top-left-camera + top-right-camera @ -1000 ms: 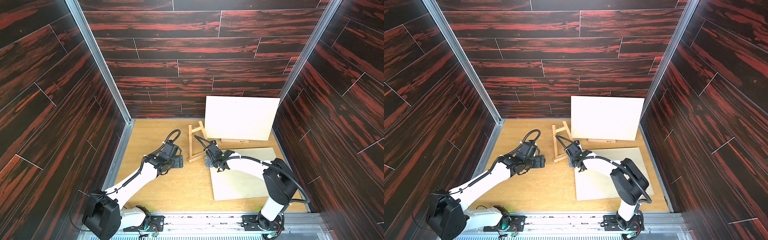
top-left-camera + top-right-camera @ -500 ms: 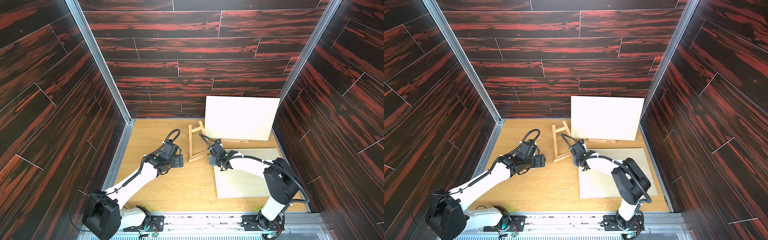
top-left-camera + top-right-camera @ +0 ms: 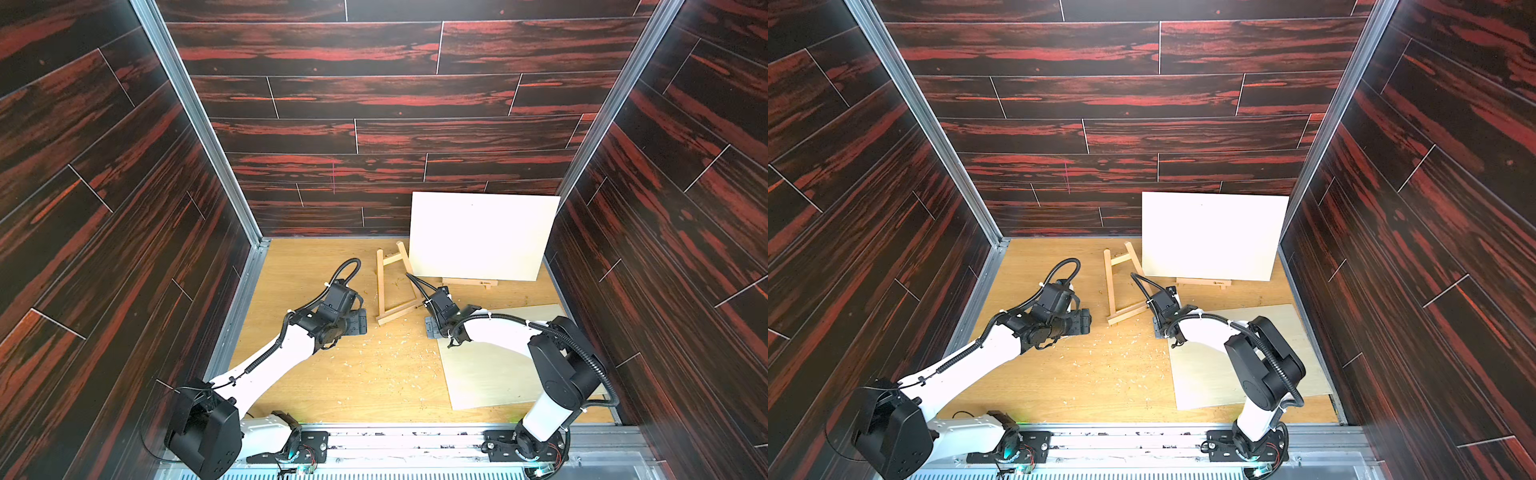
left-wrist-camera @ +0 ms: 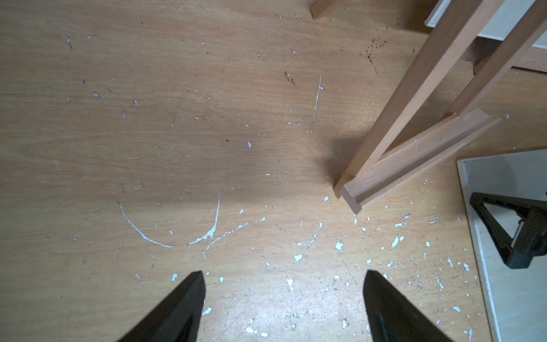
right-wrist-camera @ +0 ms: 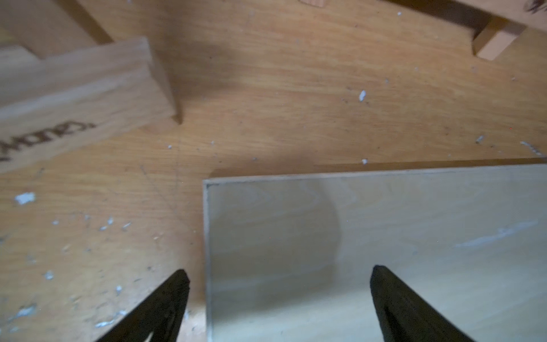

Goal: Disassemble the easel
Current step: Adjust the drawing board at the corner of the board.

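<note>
Bare wooden easel (image 3: pixel 398 313) sits mid-table, its lower ledge toward the arms and its uprights running back toward the rear wall; whether it lies flat or leans cannot be told. It carries no panel. A pale flat board (image 3: pixel 490 374) lies on the table (image 3: pixel 332 374) just right of it, apart from the ledge. Behind, a white panel (image 3: pixel 478 235) stands on the ledge of a second easel (image 3: pixel 469 283).

Progress, as judged: the near easel looks stripped of its board, so that step reads as done; the frame is in one piece, crossbar and ledge attached; the rear panel is not yet lifted off.

Right gripper (image 5: pixel 279 272) hangs over the flat board's back left corner, jaws spread wide, nothing between them. Left gripper (image 4: pixel 284 274) hovers over bare table just left of the ledge's end, jaws well apart, also empty.

Against a second ago: the flat board has slid slightly rightward, away from the easel, and the right gripper has shifted with it; the left arm has not moved; the easel is unchanged.
</note>
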{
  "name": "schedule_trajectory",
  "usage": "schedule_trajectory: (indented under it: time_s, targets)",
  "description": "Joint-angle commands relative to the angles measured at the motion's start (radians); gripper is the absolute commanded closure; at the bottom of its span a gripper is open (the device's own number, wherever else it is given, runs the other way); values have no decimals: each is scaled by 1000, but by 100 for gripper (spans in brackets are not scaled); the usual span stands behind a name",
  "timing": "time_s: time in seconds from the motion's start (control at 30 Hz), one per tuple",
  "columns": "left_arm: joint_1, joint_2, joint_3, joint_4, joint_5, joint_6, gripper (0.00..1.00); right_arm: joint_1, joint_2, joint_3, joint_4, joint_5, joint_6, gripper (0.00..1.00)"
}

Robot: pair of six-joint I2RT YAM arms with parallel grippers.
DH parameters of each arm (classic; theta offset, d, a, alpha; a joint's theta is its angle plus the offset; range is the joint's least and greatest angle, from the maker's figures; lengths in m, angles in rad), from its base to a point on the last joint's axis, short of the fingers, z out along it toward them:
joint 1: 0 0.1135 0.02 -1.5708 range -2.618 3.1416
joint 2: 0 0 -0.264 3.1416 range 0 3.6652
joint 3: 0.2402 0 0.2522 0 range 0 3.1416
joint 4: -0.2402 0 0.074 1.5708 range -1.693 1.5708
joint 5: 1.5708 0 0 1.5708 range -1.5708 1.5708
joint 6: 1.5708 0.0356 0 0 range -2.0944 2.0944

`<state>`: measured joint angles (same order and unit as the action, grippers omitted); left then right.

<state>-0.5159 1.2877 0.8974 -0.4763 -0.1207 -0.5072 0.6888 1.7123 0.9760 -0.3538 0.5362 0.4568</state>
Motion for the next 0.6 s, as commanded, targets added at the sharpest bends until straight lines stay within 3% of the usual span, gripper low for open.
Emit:
schedule_trajectory:
  time_s: [0.0, 0.33, 0.57]
  targets:
    - [6, 4, 5, 4, -1, -13, 12, -2, -73, 47, -24, -54, 14, 1]
    - [5, -24, -16, 10, -8, -8, 12, -23, -129, 88, 105, -297, -70, 1]
    - [6, -85, -61, 9, -31, -7, 12, -91, -81, 150, 222, -373, -175, 5]
